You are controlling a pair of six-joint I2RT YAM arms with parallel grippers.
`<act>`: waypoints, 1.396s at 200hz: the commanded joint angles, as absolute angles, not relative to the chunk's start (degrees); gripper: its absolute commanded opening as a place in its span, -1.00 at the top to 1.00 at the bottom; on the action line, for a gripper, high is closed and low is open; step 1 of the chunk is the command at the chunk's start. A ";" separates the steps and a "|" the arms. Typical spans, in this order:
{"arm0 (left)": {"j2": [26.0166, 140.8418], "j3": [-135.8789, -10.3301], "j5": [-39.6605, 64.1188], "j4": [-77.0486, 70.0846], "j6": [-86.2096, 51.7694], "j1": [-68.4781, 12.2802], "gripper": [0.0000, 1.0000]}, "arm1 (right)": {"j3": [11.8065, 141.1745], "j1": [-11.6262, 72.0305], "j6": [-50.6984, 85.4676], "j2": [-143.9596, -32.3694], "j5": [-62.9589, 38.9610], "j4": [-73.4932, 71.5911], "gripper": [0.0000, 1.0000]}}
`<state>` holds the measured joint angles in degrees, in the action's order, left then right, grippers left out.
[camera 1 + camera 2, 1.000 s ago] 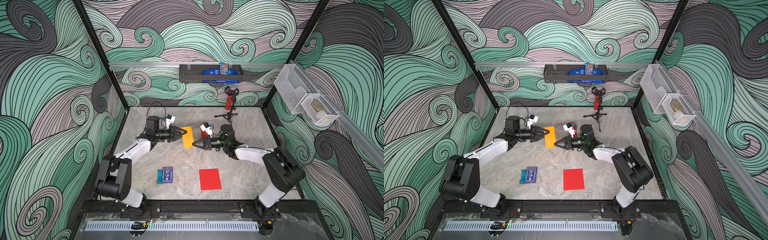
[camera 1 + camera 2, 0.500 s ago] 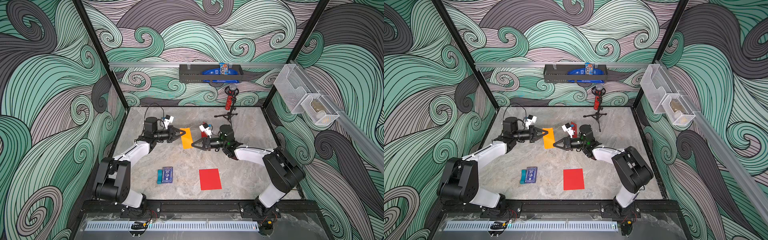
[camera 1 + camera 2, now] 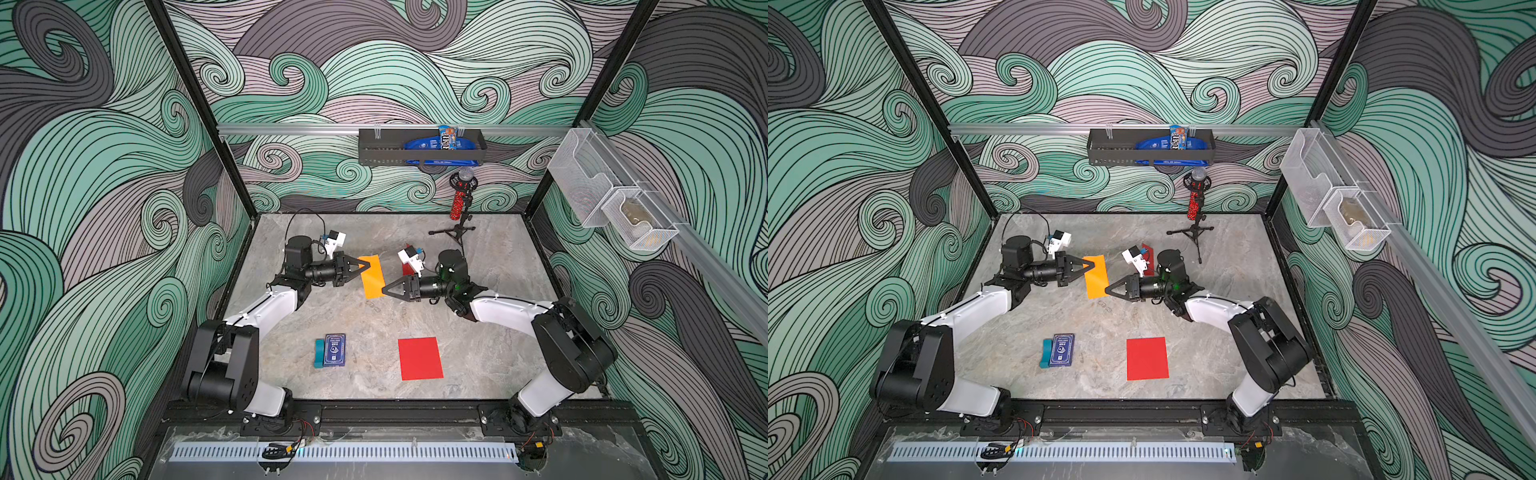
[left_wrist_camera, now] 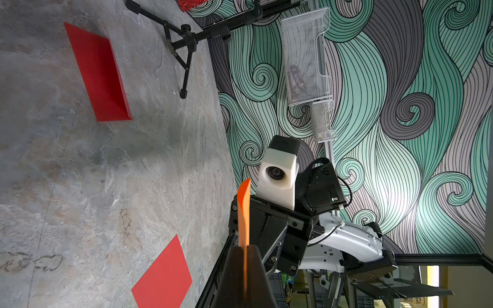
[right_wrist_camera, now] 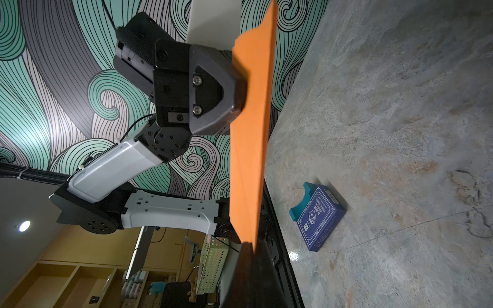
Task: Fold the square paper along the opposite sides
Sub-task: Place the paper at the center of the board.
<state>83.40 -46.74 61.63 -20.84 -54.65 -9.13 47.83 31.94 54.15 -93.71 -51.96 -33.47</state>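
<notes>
Now clamps left end effector (image 3: 367,266) onto orange paper (image 3: 372,277), joining right end effector (image 3: 384,289) pinched on opposite corner; holds sheet above counter (image 3: 498,249) between arms. Likely gives two-handed control for folding.

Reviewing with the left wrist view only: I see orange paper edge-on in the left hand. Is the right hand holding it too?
Observer: Yes. The right hand is shut on the orange paper, at the corner opposite the left hand.
Operator: Is the sheet crumpled?
Observer: No, in both top views it looks fairly flat between them.
Operator: Anything outside my frame?
Observer: A blue card box lies on the table toward the front, apart from the paper.
</notes>
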 commanded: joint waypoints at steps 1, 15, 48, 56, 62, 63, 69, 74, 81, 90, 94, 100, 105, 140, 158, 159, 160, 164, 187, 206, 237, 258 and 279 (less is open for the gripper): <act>81.83 -47.37 59.50 -24.08 -54.59 -7.12 0.85 | 47.63 31.81 51.86 -92.28 -53.00 -28.16 1.00; 81.83 -47.29 59.50 -24.04 -54.45 -7.12 0.82 | 47.84 31.81 51.39 -92.17 -52.90 -27.56 1.00; 80.21 -47.05 59.41 -24.08 -54.14 -7.12 0.83 | 48.40 31.83 50.80 -92.19 -52.84 -26.48 1.00; 80.07 -46.96 59.33 -24.04 -54.06 -7.12 0.85 | 48.50 31.82 50.80 -92.18 -52.99 -26.50 1.00; 80.07 -46.99 59.28 -24.05 -54.10 -7.12 0.91 | 48.55 31.92 50.85 -92.13 -52.96 -26.42 1.00; 80.07 -47.01 59.26 -24.11 -54.07 -7.12 0.92 | 48.58 31.91 50.82 -92.16 -52.98 -26.44 1.00; 80.07 -46.95 59.26 -24.12 -54.05 -7.12 1.00 | 48.56 31.98 50.84 -92.16 -52.93 -26.44 1.00; 80.11 -47.00 59.26 -24.14 -54.10 -7.12 1.00 | 48.66 31.99 50.86 -92.17 -52.92 -26.44 1.00; 80.15 -47.03 59.24 -24.15 -54.14 -7.12 1.00 | 48.65 32.01 50.88 -92.12 -52.96 -26.36 1.00; 80.07 -46.94 59.16 -24.12 -54.10 -7.12 1.00 | 48.68 31.98 50.88 -91.96 -52.96 -26.23 1.00; 80.07 -46.88 59.08 -24.08 -54.13 -7.12 1.00 | 48.69 32.03 50.84 -91.91 -52.94 -26.27 1.00; 79.98 -46.84 58.99 -24.13 -54.06 -7.12 1.00 | 48.69 32.06 50.78 -91.83 -52.89 -26.13 1.00; 79.90 -46.76 58.89 -24.15 -54.05 -7.12 1.00 | 48.69 32.00 50.73 -91.65 -52.80 -25.95 1.00; 79.30 -46.30 58.29 -23.88 -53.79 -6.78 1.00 | 48.13 32.00 50.45 -91.06 -52.84 -25.59 1.00; 78.97 -46.08 57.93 -23.75 -53.62 -6.52 1.00 | 48.08 32.00 50.41 -90.79 -52.83 -25.52 1.00; 78.95 -46.11 57.92 -23.74 -53.57 -6.55 1.00 | 48.08 32.00 50.43 -90.75 -52.82 -25.50 1.00; 78.94 -46.17 57.88 -23.69 -53.55 -6.53 1.00 | 48.08 31.99 50.44 -90.73 -52.78 -25.50 1.00; 78.88 -46.17 57.83 -23.57 -53.33 -6.55 1.00 | 48.08 31.98 50.37 -90.70 -52.74 -25.49 1.00; 78.51 -48.47 56.03 -16.37 -48.36 -6.50 0.64 | 48.75 31.54 49.74 -91.14 -52.18 -25.24 1.00; 77.28 -51.32 50.84 -6.37 -41.23 -6.51 0.08 | 50.70 30.43 47.38 -92.41 -50.51 -22.50 1.00; 73.88 -51.27 41.52 1.91 -34.15 -6.50 -0.23 | 58.37 28.79 38.37 -97.28 -43.89 -12.68 1.00; 72.05 -47.83 38.37 1.04 -33.96 -6.66 -0.24 | 65.83 28.76 33.39 -103.04 -37.26 -6.52 1.00; 72.25 -45.17 35.92 0.37 -33.81 -7.09 -0.35 | 73.69 28.73 31.42 -109.96 -32.74 -1.16 1.00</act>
